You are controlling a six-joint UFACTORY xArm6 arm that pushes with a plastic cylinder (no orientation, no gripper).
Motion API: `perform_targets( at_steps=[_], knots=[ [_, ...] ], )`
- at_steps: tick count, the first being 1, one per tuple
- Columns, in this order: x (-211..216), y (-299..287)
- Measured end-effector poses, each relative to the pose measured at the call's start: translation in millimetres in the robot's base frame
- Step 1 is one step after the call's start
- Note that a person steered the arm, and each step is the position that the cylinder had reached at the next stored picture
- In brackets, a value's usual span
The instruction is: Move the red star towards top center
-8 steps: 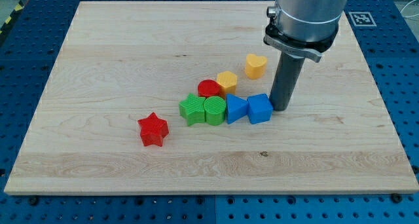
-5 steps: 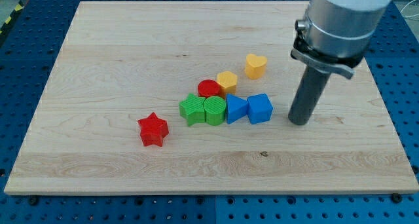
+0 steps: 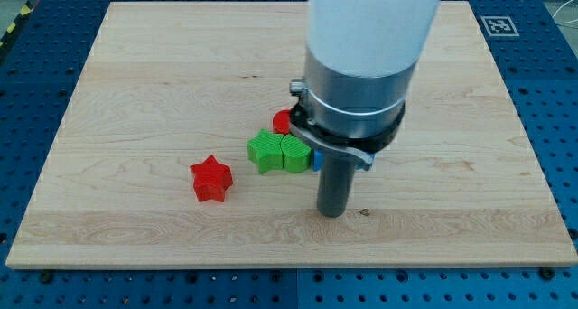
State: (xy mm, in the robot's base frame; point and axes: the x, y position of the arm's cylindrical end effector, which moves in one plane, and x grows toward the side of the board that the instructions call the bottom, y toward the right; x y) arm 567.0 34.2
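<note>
The red star lies on the wooden board at the lower left of centre. My tip rests on the board well to the star's right and a little lower, just below the cluster of blocks. A green star-like block and a green cylinder sit side by side to the upper right of the red star. A red block peeks out behind them. The arm hides the blue and yellow blocks, save a sliver of blue.
The board's bottom edge runs close below my tip. A fiducial marker sits at the board's top right corner. A blue perforated table surrounds the board.
My tip has swung from the right of the blue blocks down and left, and is now below the cluster. The arm now covers the blue and yellow blocks. The red star has not moved.
</note>
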Motion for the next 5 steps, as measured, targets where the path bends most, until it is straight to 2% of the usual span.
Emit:
perform_targets(
  at_steps=[5],
  knots=[
    [0,-93]
  ],
)
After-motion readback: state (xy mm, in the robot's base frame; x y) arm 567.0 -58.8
